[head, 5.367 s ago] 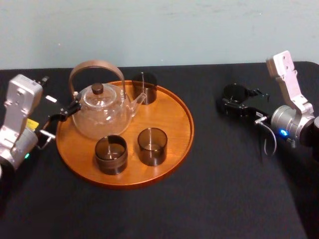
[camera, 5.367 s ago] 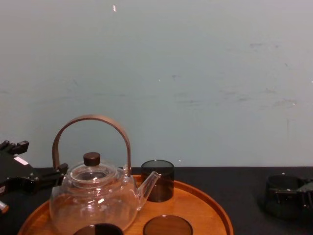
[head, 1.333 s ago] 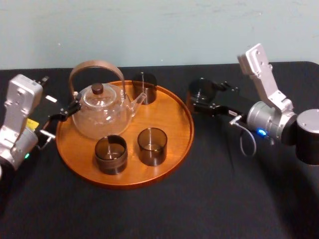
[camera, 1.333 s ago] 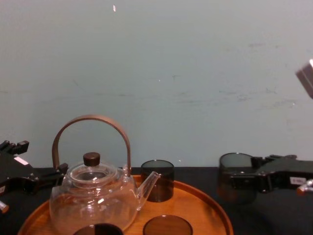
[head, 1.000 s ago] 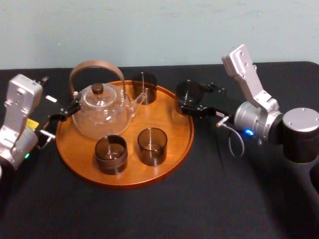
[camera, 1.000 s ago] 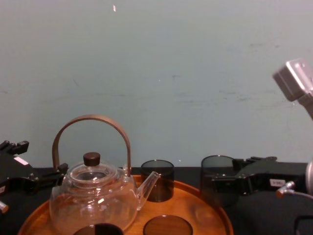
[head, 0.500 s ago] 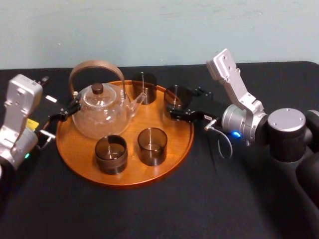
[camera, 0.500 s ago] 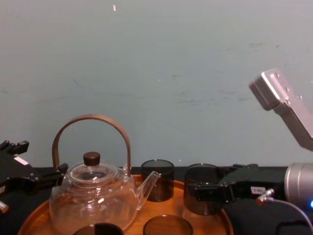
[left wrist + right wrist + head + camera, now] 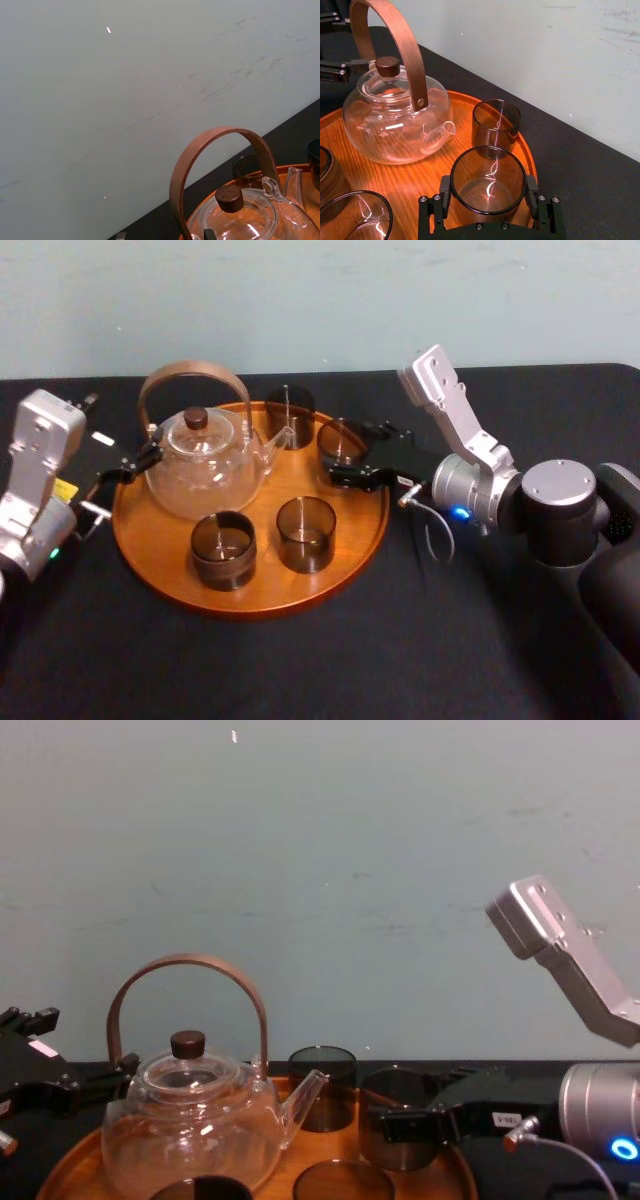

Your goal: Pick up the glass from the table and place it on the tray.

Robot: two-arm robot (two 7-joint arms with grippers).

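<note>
A dark smoked glass (image 9: 338,438) hangs low over the right side of the round orange-brown tray (image 9: 150,560). My right gripper (image 9: 348,452) is shut on it. In the right wrist view both fingers (image 9: 532,192) press the sides of the glass (image 9: 488,170). I cannot tell whether its base touches the wood. In the chest view the glass (image 9: 390,1105) sits just right of the teapot's spout. My left gripper (image 9: 112,440) stays parked and open at the tray's left rim, above the black table (image 9: 420,640).
On the tray stand a glass teapot (image 9: 200,465) with a curved wooden handle and three more dark glasses: one at the back (image 9: 290,418), two at the front (image 9: 305,533) (image 9: 222,550). The back glass (image 9: 496,122) is close beside the held one. A pale wall rises behind the table.
My right arm has carried the glass leftward from the table's right side, over the tray's rim, and lowered it toward the wood. The left arm has not moved.
</note>
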